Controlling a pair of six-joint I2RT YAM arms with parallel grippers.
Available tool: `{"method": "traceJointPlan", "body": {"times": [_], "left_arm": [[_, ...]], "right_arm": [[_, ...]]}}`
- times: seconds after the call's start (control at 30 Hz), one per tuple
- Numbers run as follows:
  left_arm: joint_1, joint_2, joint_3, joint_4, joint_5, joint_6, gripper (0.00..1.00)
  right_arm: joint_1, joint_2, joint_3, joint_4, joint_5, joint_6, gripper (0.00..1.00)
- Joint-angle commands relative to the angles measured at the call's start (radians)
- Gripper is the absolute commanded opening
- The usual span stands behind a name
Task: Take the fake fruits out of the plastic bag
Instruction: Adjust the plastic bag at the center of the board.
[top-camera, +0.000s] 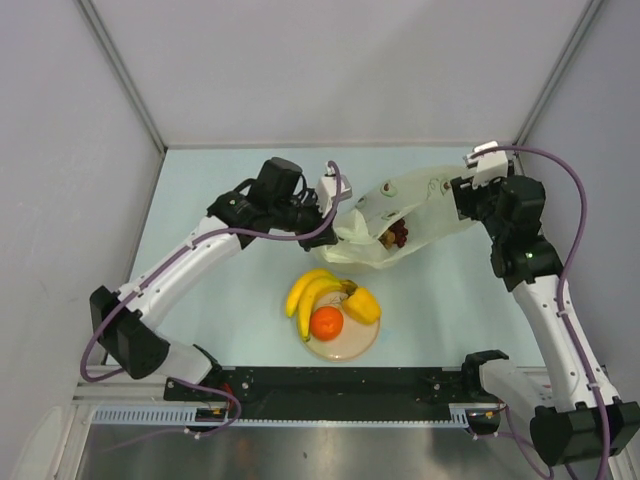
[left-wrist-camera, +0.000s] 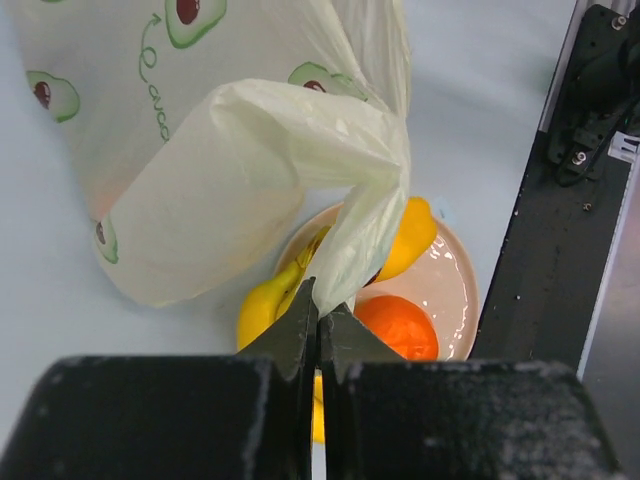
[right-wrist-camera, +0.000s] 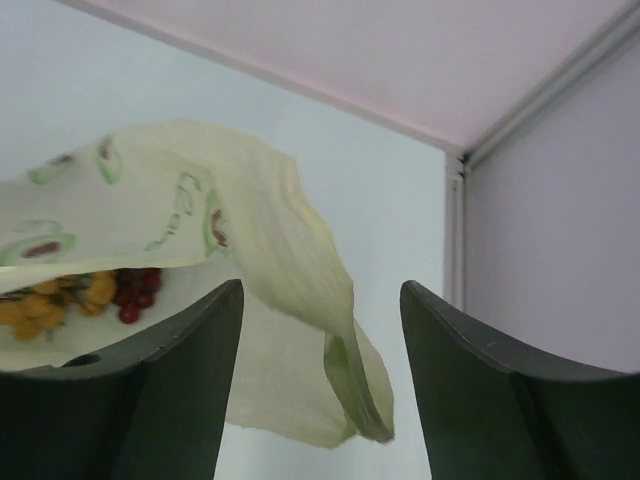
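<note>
**Held the bag up by one fold, with two fruits to go**

Pinched a fold of the bag (left-wrist-camera: 250, 150) in the left end effector (left-wrist-camera: 320, 320), closed fully on the thin film. Probably raised that side so the mouth gaped toward the right arm.

Found the right end effector (right-wrist-camera: 320, 330) wide open and gripping nothing, with a loose flap of bag hanging between its fingers but clamped by neither.

Placed the bag at the far side of the table (top-camera: 220, 300), between the two arms and just beyond the plate (top-camera: 350, 352).

Counted three already out and resting on the plate: bananas (top-camera: 308, 292), orange (top-camera: 326, 322) and yellow fruit (top-camera: 362, 304). Judged the job a little over half done.

Saw into the mouth properly from the right wrist and the top: dark red grapes (right-wrist-camera: 135, 295) beside a yellow-brown cluster (right-wrist-camera: 50, 300), both lying on the lower film. Made out both fruits there from the top.

Learned the exact grip from the left wrist alone: film drawn to a point between shut jaws, draped over part of the plate.

Got the whole layout, both arms included, only from the top.
</note>
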Motion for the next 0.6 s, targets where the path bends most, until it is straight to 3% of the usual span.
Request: {"method": "traceJointPlan", "body": {"times": [0.0,0.13,0.17,0.23,0.27,0.37,0.57], "left_arm": [[0.002,-0.107,0.018,-0.002,-0.031,-0.044,0.00],[0.004,-0.152,-0.033,-0.014,0.018,-0.059,0.00],[0.002,-0.155,-0.044,-0.014,0.023,-0.062,0.00],[0.002,-0.156,-0.070,-0.008,0.035,-0.070,0.00],[0.002,-0.156,-0.077,-0.003,0.041,-0.074,0.00],[0.004,-0.162,-0.094,0.012,0.046,-0.090,0.00],[0.004,-0.176,-0.073,-0.005,0.008,-0.065,0.00]], "right_arm": [[0.003,-0.055,0.197,-0.056,-0.195,0.073,0.70],[0.008,-0.071,0.231,-0.117,-0.367,0.069,0.75],[0.014,-0.070,0.229,-0.166,-0.509,0.052,0.69],[0.070,-0.050,0.228,-0.210,-0.603,0.030,0.59],[0.102,-0.006,0.226,-0.252,-0.625,0.021,0.48],[0.211,0.091,0.223,-0.286,-0.619,0.000,0.30],[0.281,0.267,0.195,-0.153,-0.565,-0.036,0.23]]}}
